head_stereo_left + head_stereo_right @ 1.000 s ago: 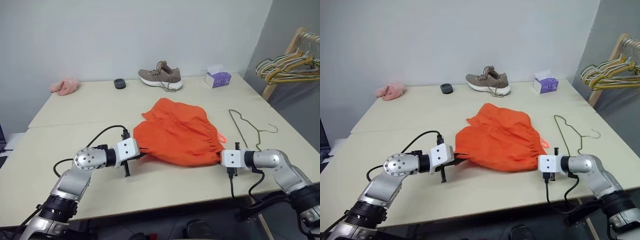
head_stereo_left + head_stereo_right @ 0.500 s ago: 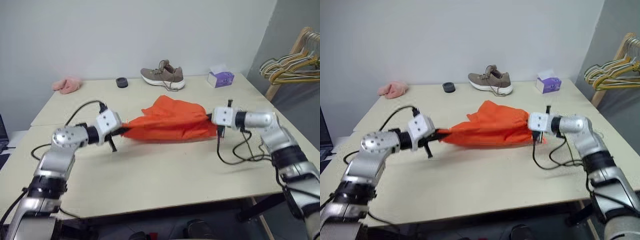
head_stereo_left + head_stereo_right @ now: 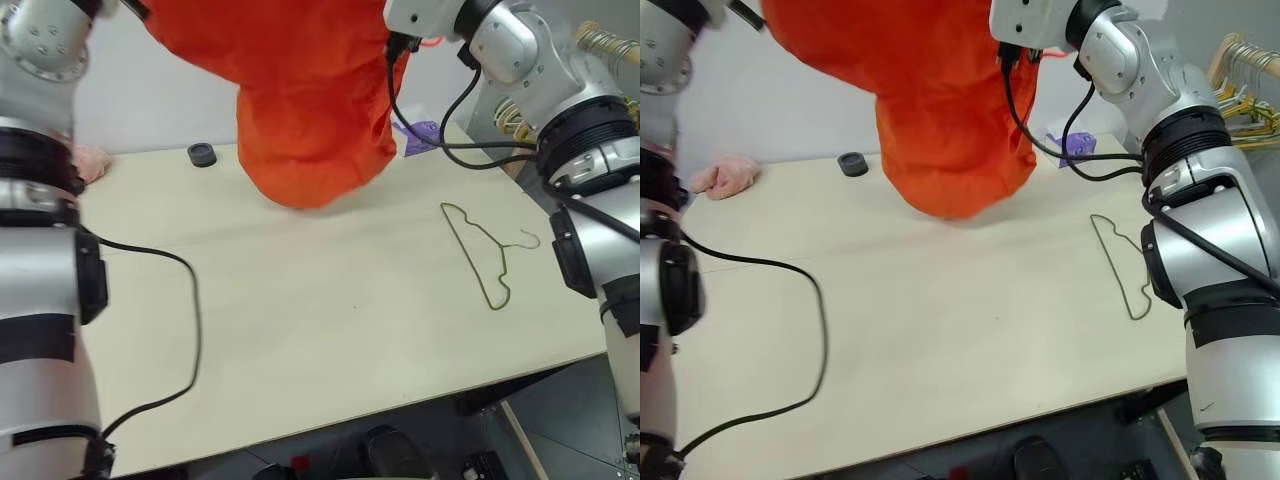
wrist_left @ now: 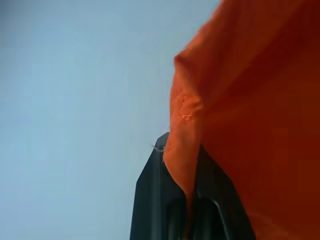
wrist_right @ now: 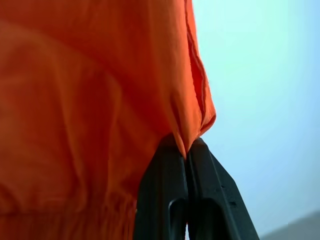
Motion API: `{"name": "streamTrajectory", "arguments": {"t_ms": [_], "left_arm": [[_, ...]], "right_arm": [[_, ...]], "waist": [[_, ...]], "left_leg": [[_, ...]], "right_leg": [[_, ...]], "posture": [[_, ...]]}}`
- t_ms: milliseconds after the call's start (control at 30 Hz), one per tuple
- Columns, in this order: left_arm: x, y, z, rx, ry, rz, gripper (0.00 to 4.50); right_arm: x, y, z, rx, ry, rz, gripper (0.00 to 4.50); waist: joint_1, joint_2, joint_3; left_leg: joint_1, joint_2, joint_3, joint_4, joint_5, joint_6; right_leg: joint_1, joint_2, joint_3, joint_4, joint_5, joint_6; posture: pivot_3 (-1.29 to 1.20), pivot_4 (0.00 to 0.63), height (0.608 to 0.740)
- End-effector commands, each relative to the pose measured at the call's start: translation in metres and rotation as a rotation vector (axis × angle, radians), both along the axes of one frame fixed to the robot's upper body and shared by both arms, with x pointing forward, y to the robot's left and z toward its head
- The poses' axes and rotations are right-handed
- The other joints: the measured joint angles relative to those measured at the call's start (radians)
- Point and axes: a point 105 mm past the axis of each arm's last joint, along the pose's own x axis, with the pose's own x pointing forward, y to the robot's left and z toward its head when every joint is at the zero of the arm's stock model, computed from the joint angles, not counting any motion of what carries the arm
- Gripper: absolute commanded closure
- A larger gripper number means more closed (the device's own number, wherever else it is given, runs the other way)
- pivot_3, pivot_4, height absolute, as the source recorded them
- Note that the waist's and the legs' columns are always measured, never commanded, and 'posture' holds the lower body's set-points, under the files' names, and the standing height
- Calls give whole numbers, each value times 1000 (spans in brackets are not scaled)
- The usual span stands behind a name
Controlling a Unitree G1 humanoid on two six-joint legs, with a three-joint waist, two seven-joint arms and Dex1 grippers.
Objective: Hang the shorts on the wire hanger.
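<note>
The bright orange shorts [image 3: 310, 110] hang high above the table, stretched between both raised arms, with the lower end close over the tabletop. My left gripper [image 4: 187, 197] is shut on one edge of the fabric. My right gripper [image 5: 186, 155] is shut on the opposite edge, up at the top of the head views. The thin olive-green wire hanger [image 3: 485, 250] lies flat on the table to the right, below my right arm and apart from the shorts.
A small black ring [image 3: 202, 155] and a pink cloth [image 3: 725, 175] sit at the table's far left. A purple tissue box [image 3: 1077, 147] stands behind the shorts. Bunched hangers [image 3: 1245, 95] hang on a wooden rack at the right. The table's [image 3: 330, 330] near half is bare.
Both arms have lifted the shorts from just above the table to high overhead, and the fabric now hangs down. The camera has shifted to the right. The wire hanger has stayed in place.
</note>
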Motion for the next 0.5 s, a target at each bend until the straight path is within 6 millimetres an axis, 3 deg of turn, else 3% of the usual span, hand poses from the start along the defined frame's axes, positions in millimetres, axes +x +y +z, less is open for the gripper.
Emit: {"name": "streamTrajectory", "arguments": {"t_ms": [33, 67, 133, 233, 300, 333, 400, 433, 500], "left_arm": [[-11, -6, 1, 180, -97, 37, 4500], [-7, -3, -18, 232, -37, 39, 4500], [8, 13, -88, 289, 224, 25, 4500], [3, 33, -203, 105, 701, -59, 4500], [-20, 34, -257, -106, 993, -121, 4500], [-35, 33, -276, -146, 1110, -132, 4500], [-72, 29, -324, -218, 1391, -132, 4500], [-86, 27, -338, -252, 1483, -130, 4500], [-120, 24, -363, -302, 1695, -124, 4500]], "right_arm": [[-12, 5, 0, -49, -99, 61, 4475], [-10, 9, -24, -95, -48, 111, 4475], [-10, 17, -102, -207, 149, 253, 4475], [-35, 22, -208, -315, 431, 433, 4475], [-53, 23, -244, -317, 556, 495, 4475], [-61, 24, -257, -333, 606, 514, 4475], [-87, 26, -288, -372, 746, 569, 4475], [-99, 26, -299, -393, 803, 592, 4475], [-124, 24, -320, -444, 948, 631, 4475]], "waist": [[0, 0, 1], [0, -1, 1], [-2, 1, -6], [-6, 1, -9], [-8, -4, 5], [-8, -5, 8], [-12, -6, 8], [-8, -8, 6], [7, -10, 5]], "left_leg": [[0, -2, 1, 1, 0, 1], [0, -4, 1, 1, 0, 2], [3, -8, 2, 1, 2, 5], [36, -8, 3, -2, 1, 6], [52, -7, 4, -3, 1, 6], [51, -7, 3, 1, 2, 7], [28, -5, -1, 13, 3, 7], [17, -4, -5, 20, 3, 7], [17, -3, -8, 20, 3, 6]], "right_leg": [[0, -1, 0, -1, -1, 0], [0, -2, 0, -1, -3, -1], [2, -4, 1, -1, -3, 0], [39, -2, 0, -7, -5, 2], [55, -2, -1, -7, -5, 2], [54, -3, -1, -4, -4, 0], [33, -4, 0, 5, -2, -3], [24, -3, -1, 11, -2, -3], [25, -3, -4, 12, -2, -3]], "posture": [[-222, 0, 740], [-213, 0, 740], [-203, 0, 740], [-197, 0, 740], [-191, 0, 740], [-187, 0, 740], [-175, 0, 740], [-174, 0, 740], [-176, 0, 740]]}}
